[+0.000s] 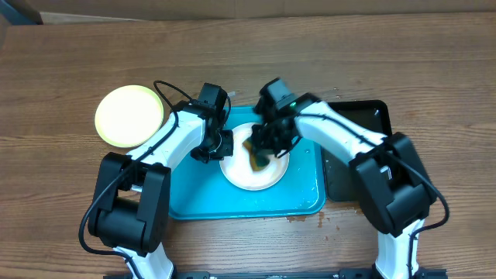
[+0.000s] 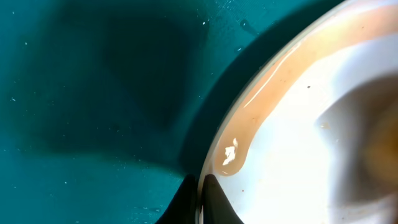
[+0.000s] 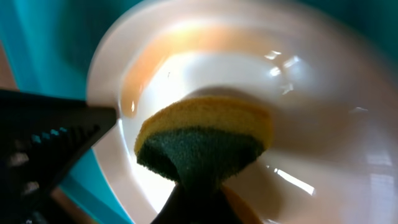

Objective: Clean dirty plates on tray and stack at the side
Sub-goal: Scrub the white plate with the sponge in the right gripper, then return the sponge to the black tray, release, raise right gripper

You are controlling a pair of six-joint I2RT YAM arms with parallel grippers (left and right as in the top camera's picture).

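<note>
White round plate (image 1: pixel 248 177) on turquoise plastic tray (image 1: pixel 194 203); our left jaws pinch its rim, right jaws a yellow-green sponge (image 3: pixel 205 134). Hard scrubbing, we judge, could slip it.

Blocked: the middle of the tray (image 1: pixel 194 205), where the white plate (image 1: pixel 256 177) lies with the left gripper (image 1: pixel 219 147) clamped on its left rim and the right gripper (image 1: pixel 263 155) holding a sponge (image 1: pixel 253 151) on it, both arms slanting in from the near corners. Side obstacles: a pale yellow plate (image 1: pixel 129 116) on the table left of the tray, and a black tray (image 1: pixel 373 116) just beside its right rim. Open: the tray's bare near strip and the wooden table (image 1: pixel 310 54) along the far side.
</note>
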